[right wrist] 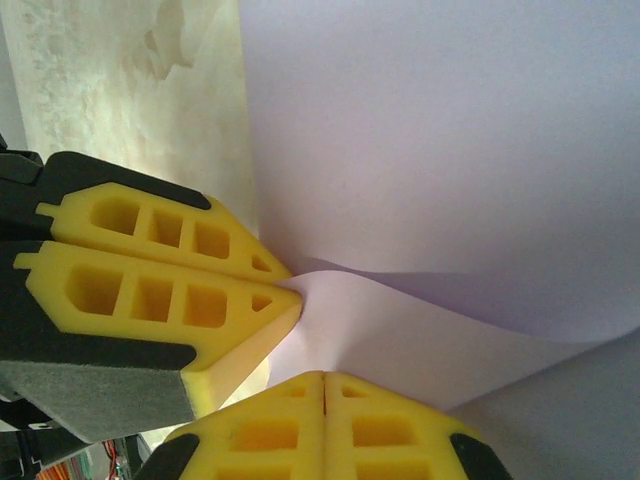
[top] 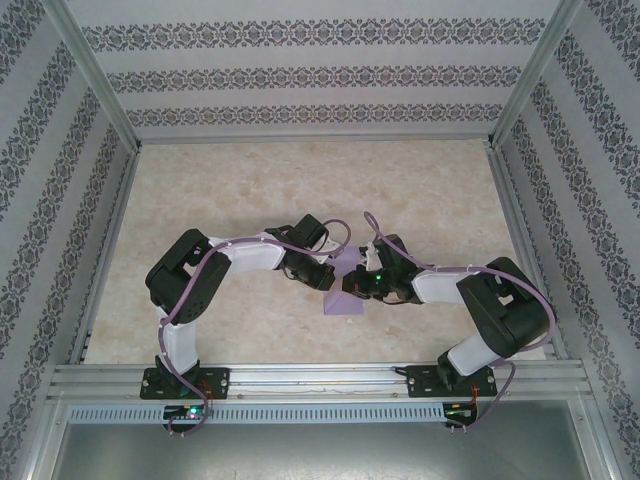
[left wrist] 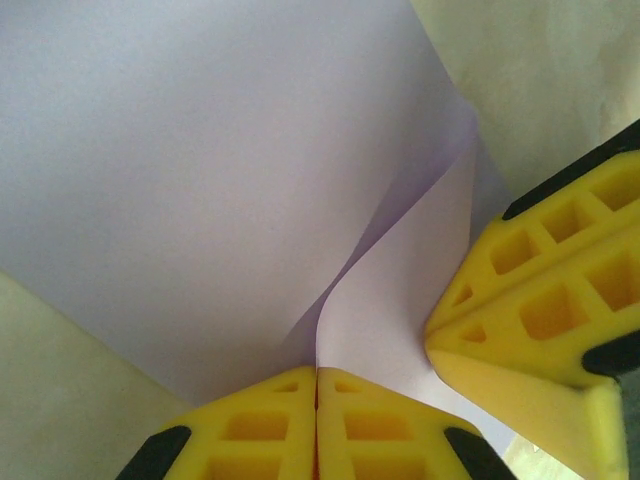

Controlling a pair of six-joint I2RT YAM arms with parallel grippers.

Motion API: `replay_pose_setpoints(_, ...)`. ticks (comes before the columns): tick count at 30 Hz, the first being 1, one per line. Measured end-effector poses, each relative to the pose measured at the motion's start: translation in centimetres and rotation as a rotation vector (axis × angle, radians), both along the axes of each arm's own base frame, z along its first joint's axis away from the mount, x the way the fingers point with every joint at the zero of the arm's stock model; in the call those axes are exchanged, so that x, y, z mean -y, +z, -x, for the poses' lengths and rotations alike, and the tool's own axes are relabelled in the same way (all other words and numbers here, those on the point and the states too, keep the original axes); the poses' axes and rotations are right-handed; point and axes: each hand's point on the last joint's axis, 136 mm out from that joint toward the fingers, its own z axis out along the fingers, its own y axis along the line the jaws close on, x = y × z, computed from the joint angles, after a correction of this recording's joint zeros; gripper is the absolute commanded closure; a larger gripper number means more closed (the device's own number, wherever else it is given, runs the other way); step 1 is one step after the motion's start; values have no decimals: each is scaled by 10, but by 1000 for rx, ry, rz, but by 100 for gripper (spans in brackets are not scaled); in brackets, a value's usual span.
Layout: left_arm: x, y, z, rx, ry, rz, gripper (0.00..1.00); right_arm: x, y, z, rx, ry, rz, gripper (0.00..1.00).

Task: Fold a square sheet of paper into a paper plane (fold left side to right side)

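Thin, floppy square sheet of paper [top: 342, 300] at table [top: 250, 190] centre, left gripper [left wrist: 317, 378] at its 9 o'clock, right gripper [right wrist: 325, 382] at 3, both clamped on its raised flap; grip edges lightly, likely creases easily.

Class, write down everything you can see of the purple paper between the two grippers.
The paper is thin, matte, plain lavender and unmarked. It lies on the beige table between the arms, partly folded: one flap curls up over the flat layer, not creased. The left gripper and right gripper are both shut, pinching the lifted flap's edge close together, their tips nearly touching.
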Motion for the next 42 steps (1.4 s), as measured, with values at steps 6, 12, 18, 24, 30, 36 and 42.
replay_pose_setpoints(6,0,0,0,0,0,0,93,2,-6,1,-11,-3,16,100)
replay_pose_setpoints(12,0,0,0,-1,-1,-2,93,4,-10,1,-19,-9,30,100)
replay_pose_setpoints(18,0,0,0,1,-1,-4,88,4,-11,1,-20,-10,36,100)
replay_pose_setpoints(24,1,3,0,12,0,-4,81,5,-11,1,-20,-11,37,100)
replay_pose_setpoints(30,-9,21,-15,90,60,-35,77,5,-11,1,-21,-14,41,100)
replay_pose_setpoints(36,-17,61,-19,155,123,14,81,6,-11,0,-18,-16,43,100)
replay_pose_setpoints(42,-22,67,9,67,171,96,86,6,-11,0,-19,-17,44,100)
